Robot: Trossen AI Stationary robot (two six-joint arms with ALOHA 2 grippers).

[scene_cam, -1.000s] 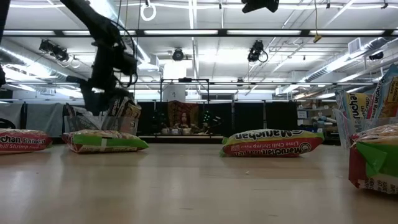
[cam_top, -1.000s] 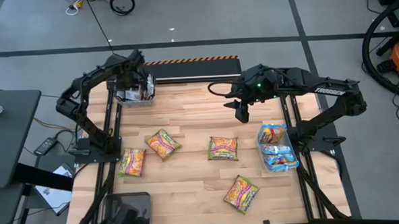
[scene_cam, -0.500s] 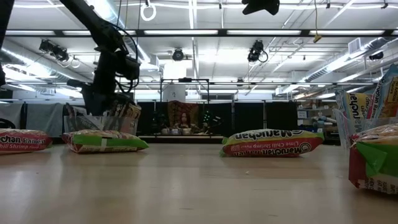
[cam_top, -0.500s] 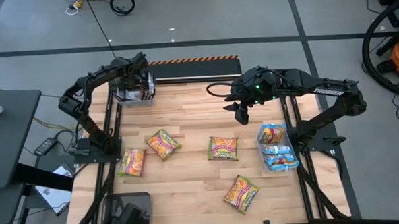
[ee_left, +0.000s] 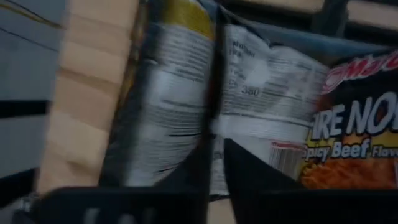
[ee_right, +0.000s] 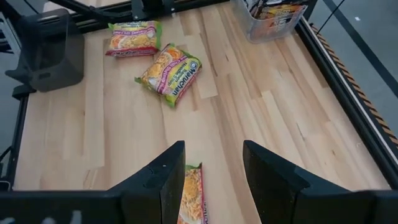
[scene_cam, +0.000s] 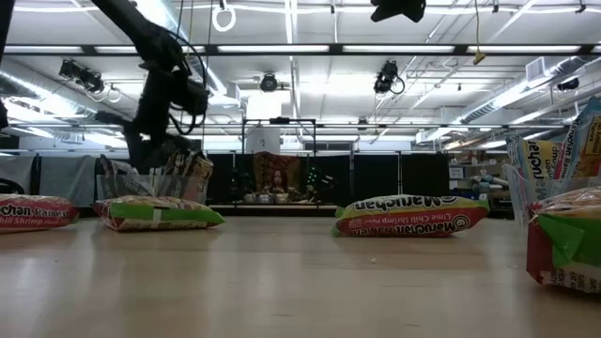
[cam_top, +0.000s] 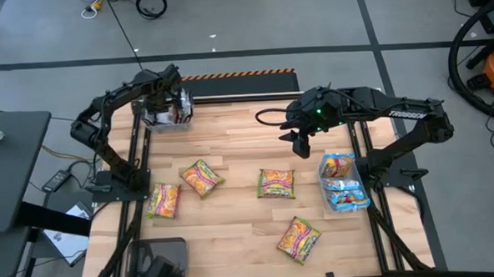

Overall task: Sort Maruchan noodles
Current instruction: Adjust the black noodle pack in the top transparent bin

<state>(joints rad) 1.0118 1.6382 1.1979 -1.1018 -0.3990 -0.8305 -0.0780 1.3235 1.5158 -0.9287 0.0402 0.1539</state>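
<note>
- My left pincer hung over the clear bin at the far left corner of the table, right above the dark packets standing inside it.
- In my left wrist view those dark packets filled the picture just past my fingers; one read "Spicy Beef", and the others showed their grey printed backs.
- My left pincer was nearly clenched, though I could not tell whether it was still moving: the fingertips sat close together against the packets, with no clear grip to be seen.
- My right pincer hovered above the bare middle of the table, released, its fingers spread with nothing between them.
- The nearest orange packet lay flat on the table just beyond my right pincer, toward the near edge; its end showed between my fingers in the right wrist view.
- Two more orange packets and lay near each other on the left side, well apart from my right pincer.
- A fourth orange packet lay near the front edge.
- The blue packets sat in a second clear bin on the right side of the table, beside my right pincer but not under it.
</note>
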